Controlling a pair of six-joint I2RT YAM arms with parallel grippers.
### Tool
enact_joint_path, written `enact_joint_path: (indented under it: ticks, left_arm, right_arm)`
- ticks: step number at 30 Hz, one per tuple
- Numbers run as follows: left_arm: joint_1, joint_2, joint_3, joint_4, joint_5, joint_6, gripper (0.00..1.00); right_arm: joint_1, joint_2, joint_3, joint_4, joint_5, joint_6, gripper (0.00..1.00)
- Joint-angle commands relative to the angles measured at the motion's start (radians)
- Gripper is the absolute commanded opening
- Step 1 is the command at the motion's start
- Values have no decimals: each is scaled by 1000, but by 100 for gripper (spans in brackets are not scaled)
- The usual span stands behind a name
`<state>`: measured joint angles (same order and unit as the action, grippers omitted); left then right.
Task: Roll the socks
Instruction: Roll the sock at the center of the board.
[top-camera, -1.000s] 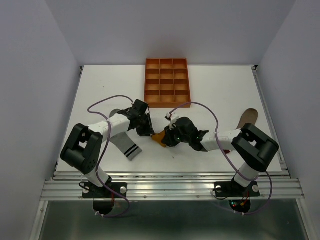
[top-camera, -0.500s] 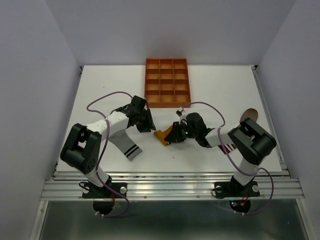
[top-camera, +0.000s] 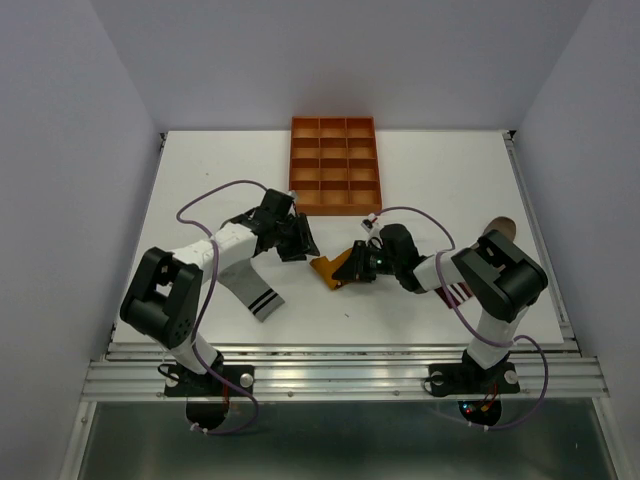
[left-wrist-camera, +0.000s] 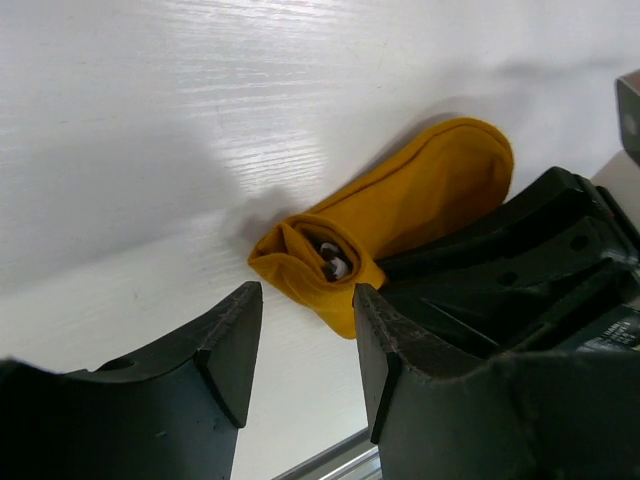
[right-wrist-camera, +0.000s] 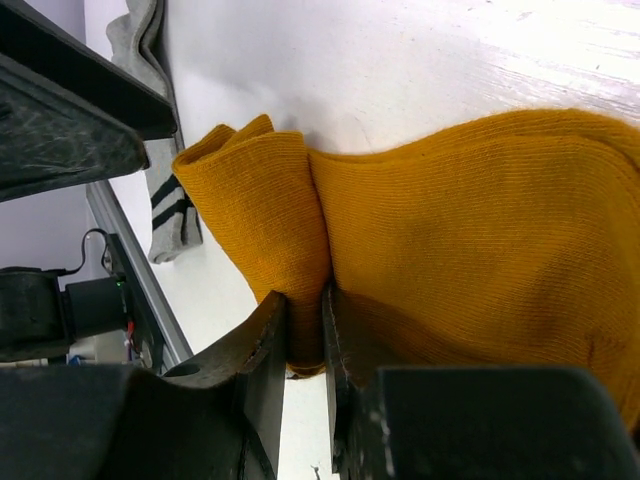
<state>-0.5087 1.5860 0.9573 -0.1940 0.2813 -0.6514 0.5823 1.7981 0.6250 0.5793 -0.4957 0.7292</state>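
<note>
The mustard yellow sock (top-camera: 328, 269) lies partly rolled in the middle of the table. My right gripper (top-camera: 352, 265) is shut on a fold of it, and the right wrist view shows the fold (right-wrist-camera: 270, 230) pinched between the jaws (right-wrist-camera: 305, 312). My left gripper (top-camera: 300, 243) is open and empty just left of the sock, and in its own view the rolled end (left-wrist-camera: 322, 258) lies just beyond the open jaws (left-wrist-camera: 305, 312). The grey sock (top-camera: 250, 286) lies flat under the left arm. The taupe-brown sock (top-camera: 497, 232) shows partly behind the right arm.
The orange compartmented tray (top-camera: 335, 166) stands at the back centre. The grey sock's striped cuff (right-wrist-camera: 176, 214) shows at the left of the right wrist view. The table's front rail (top-camera: 340, 352) runs well in front of both grippers.
My right gripper has drawn back to the right with the yellow sock in it, shifting the sock slightly right. My left gripper has moved a little right and up, staying open.
</note>
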Motion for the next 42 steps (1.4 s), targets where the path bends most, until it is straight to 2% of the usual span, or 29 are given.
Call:
enact_joint_path:
  ticks: [1, 7, 12, 18, 27, 36, 42]
  left_arm:
    - [-2, -69, -25, 114, 113, 25, 52]
    - [-24, -92, -46, 145, 87, 39, 52]
    - [-60, -47, -43, 142, 78, 67, 52]
    - [-85, 0, -22, 74, -20, 72, 52]
    - [-105, 6, -15, 61, -86, 50, 51]
    - [-131, 139, 66, 16, -177, 53, 45]
    - [-139, 201, 92, 11, -162, 47, 44]
  right_arm:
    - [-22, 55, -59, -322, 229, -74, 1]
    - [-22, 83, -42, -372, 247, -37, 1]
    - [-22, 106, -22, -429, 304, -10, 1]
    - [-32, 107, -19, -473, 339, 3, 1]
    - [-32, 135, -5, -506, 341, 6, 1]
    - [-32, 132, 16, -501, 313, -39, 1]
    - [-32, 122, 30, -504, 307, -112, 1]
